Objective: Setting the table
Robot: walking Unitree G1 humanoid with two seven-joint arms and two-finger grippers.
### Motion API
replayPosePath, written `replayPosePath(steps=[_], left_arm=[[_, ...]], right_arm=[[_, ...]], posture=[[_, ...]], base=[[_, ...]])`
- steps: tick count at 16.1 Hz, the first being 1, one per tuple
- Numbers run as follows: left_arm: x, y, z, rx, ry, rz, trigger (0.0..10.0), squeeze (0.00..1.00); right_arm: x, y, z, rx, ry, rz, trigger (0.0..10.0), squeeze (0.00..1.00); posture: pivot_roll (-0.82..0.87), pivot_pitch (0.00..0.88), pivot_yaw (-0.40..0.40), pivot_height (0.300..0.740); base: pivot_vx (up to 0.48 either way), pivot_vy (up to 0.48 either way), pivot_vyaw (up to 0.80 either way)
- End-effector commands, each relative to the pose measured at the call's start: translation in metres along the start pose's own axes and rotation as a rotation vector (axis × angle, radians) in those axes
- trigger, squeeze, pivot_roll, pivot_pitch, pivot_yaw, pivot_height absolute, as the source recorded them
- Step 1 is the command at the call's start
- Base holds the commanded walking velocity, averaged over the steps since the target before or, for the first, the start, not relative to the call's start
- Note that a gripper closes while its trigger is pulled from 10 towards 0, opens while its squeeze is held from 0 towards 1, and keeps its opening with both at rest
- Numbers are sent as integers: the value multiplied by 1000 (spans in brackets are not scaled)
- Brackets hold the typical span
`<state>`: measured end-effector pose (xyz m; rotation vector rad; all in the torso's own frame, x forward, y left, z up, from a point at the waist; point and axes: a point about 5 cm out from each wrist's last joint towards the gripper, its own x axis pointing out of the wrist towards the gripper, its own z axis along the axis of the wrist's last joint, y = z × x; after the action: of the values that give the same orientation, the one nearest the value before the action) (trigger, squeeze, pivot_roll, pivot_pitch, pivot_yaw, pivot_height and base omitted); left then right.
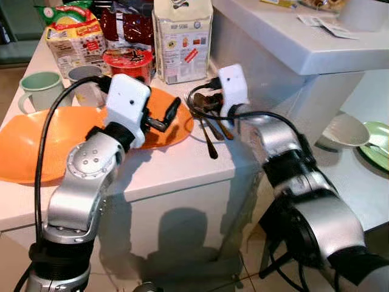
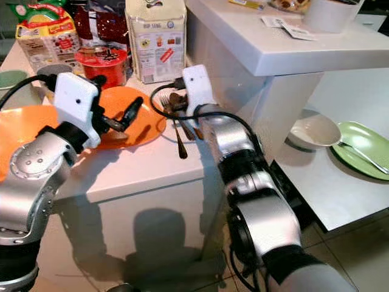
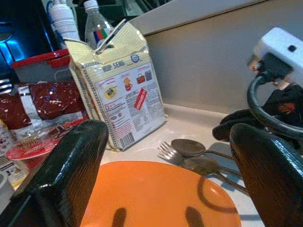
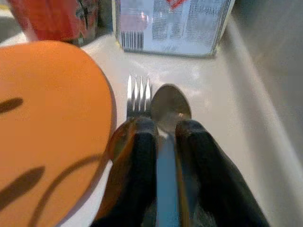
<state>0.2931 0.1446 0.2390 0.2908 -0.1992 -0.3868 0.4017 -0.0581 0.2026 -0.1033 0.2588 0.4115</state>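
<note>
Reaching down with the right gripper point(image 4: 164, 137) toward the cutlery point(image 1: 209, 125) lying on the table point(image 1: 176, 167) just beside the small orange plate point(image 1: 176, 125), fingers nearly closed with only a narrow gap, tips still above the fork point(image 4: 138, 97) and spoon point(image 4: 170, 106), not yet around a handle. Hovering with the left gripper point(image 1: 165, 118) wide open and empty above that plate, probably waiting to take it. Sitting nearby: a cracker packet point(image 1: 181, 39), likely constraining approach.

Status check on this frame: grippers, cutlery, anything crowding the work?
Right gripper hovering above the cutlery, fingers nearly closed. Left gripper open above the orange plate. Cracker packet and red cup crowd close behind.
</note>
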Motion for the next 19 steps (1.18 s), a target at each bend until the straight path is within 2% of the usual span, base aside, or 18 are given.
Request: replayPosePath(steps=[1, 2, 6, 13, 14, 17, 18, 19], left_arm=[[0, 1, 1, 2, 10, 8, 10000, 0], [-2, -4, 2, -11, 15, -51, 10000, 0], [-10, -23, 10, -39, 17, -218, 10000, 0], [-16, -18, 21, -25, 35, -247, 10000, 0], [-16, -18, 23, -21, 39, -250, 10000, 0], [-16, -15, 28, -17, 43, -256, 10000, 0], [-17, -14, 30, -15, 45, -260, 10000, 0], [-18, -14, 31, -12, 50, -264, 10000, 0]], right_arm=[[0, -3, 4, 25, 1, -11, 10000, 1000], [4, -5, 0, 58, 40, -37, 10000, 1000], [4, -18, 3, 56, 69, -76, 10000, 1000], [2, -26, -3, 23, 125, -70, 10000, 1000], [1, -31, -5, 23, 126, -89, 10000, 0], [-1, -41, -7, 40, 129, -127, 10000, 0], [-2, -42, -10, 67, 136, -127, 4196, 0], [-2, -42, -14, 82, 151, -120, 0, 0]], posture=[[80, 0, -28, 740], [90, 0, -25, 740], [119, 1, -32, 740], [159, 53, -27, 740], [169, 67, -27, 740], [189, 101, -22, 740], [201, 117, -22, 740], [207, 124, -24, 740]], base=[[0, 0, 0], [0, 0, 0], [0, 0, 0], [0, 0, 0], [0, 0, 0], [0, 0, 0], [0, 0, 0], [0, 0, 0]])
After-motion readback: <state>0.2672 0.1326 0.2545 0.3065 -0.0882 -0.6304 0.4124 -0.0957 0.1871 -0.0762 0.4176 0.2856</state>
